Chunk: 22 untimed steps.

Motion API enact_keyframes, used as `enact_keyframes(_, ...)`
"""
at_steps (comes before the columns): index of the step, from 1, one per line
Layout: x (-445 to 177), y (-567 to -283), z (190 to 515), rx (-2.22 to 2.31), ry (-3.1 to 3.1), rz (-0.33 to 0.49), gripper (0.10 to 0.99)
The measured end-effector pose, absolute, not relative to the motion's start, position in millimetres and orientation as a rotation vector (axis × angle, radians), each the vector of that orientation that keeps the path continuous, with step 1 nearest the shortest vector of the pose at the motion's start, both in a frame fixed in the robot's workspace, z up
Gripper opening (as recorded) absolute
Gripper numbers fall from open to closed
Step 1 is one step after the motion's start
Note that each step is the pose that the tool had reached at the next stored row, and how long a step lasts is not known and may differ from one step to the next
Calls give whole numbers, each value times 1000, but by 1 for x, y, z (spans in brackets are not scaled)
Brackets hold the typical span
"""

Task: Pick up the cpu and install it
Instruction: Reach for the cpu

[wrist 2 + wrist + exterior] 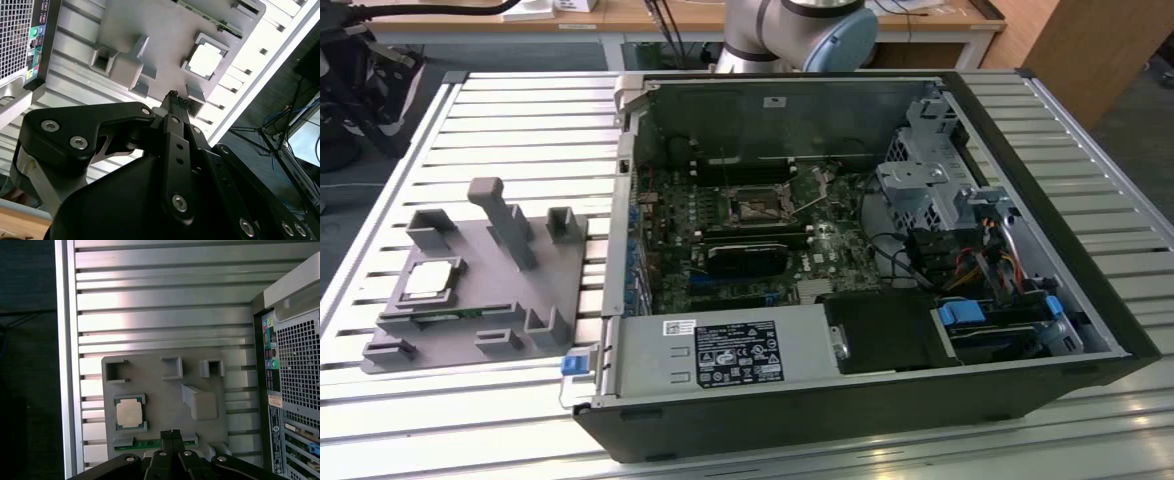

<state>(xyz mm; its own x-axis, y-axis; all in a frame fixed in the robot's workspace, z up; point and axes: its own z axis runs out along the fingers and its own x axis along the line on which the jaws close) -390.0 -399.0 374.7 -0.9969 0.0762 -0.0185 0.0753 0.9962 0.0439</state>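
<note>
One cpu (129,413), one memory stick (150,443), one grey fixture plate (160,390), one computer case (854,400) (lying open).

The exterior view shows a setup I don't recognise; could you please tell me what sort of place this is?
Probably a robotics lab bench: an open computer case on a slatted metal table, a grey fixture plate holding the cpu, and wooden desks behind.

Silvery cpu (129,413) flat in grey fixture (150,377)

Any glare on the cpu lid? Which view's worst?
Second wrist view: cpu lid washed out, near white. First wrist view: cpu pale, edges clear; table slats glare in bands. Exterior view: cpu evenly lit, computer case interior dim.
</note>
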Motion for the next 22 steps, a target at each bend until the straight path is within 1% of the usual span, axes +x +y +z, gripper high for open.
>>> enact_keyframes(22, -423, -399, 372, 118, 3119, 67, 106)
